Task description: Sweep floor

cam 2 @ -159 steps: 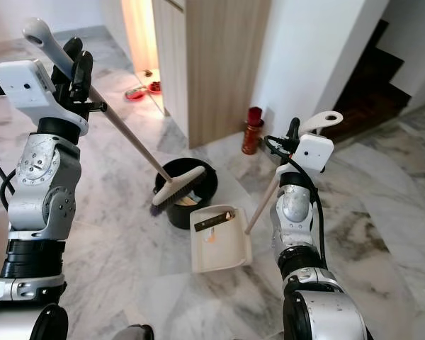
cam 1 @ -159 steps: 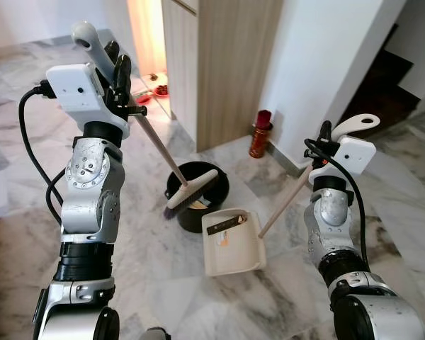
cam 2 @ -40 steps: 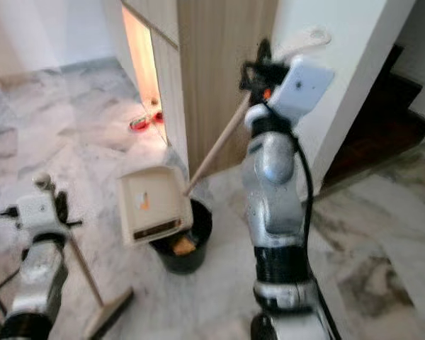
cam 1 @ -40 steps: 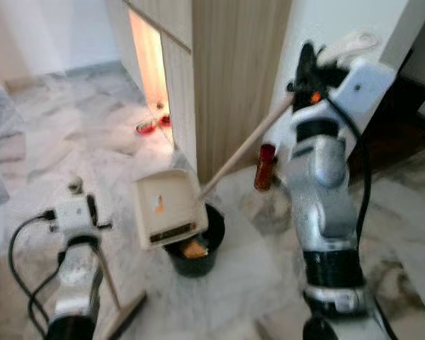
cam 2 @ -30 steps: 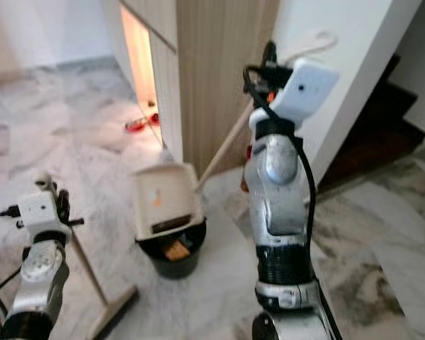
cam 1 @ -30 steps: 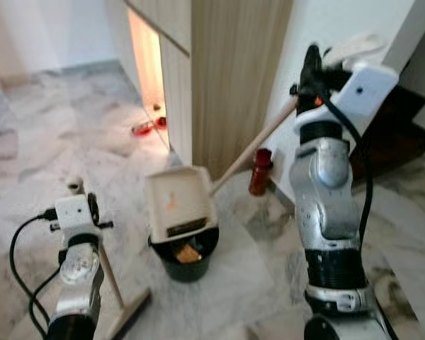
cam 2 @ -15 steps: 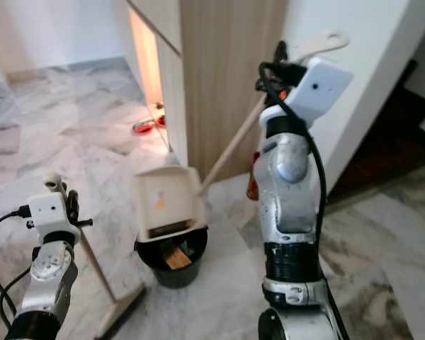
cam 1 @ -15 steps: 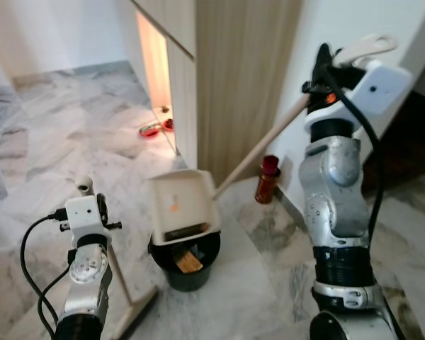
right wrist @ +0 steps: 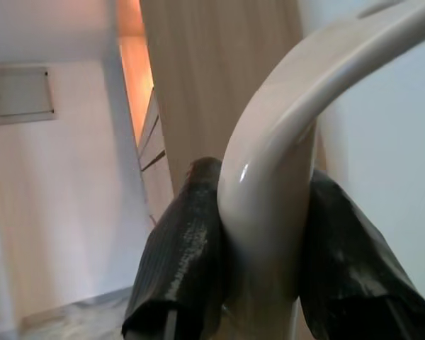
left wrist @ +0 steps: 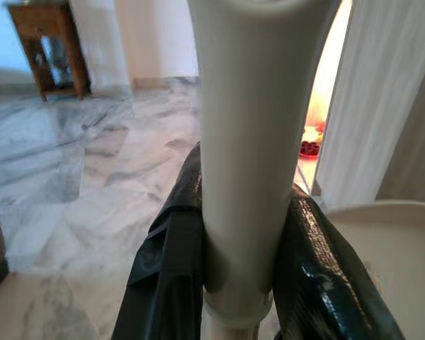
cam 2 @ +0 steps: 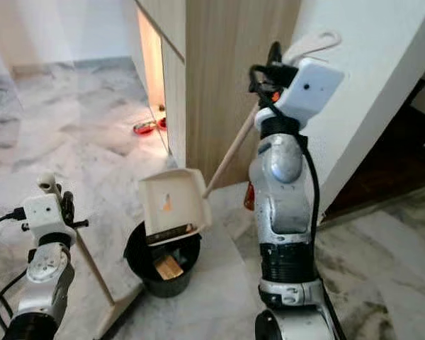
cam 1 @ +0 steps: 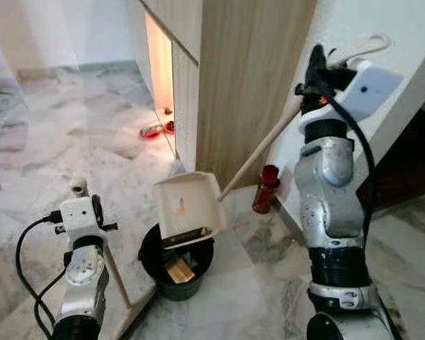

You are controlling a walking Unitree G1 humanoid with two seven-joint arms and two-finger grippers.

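The dustpan [cam 1: 188, 210] has been lifted off the floor and tilted above the black bin [cam 1: 176, 261], which already holds debris. Nearest, the left gripper [left wrist: 235, 276] has its fingers clamped on the broom handle [cam 1: 115, 275], head on the floor. Farther up, the right gripper [right wrist: 248, 269] grips the dustpan handle [cam 1: 258, 159]; a swing sideways could spill dirt beside the bin or knock the red bottle [cam 1: 264, 189].

Dustpan [cam 1: 188, 207] over bin [cam 1: 153, 259], broom [cam 1: 120, 283] left.

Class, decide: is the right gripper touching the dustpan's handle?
Touching. In the right wrist view both black fingers press against the pale dustpan handle with no gap; the right gripper is clamped on it, jaws closed around it.
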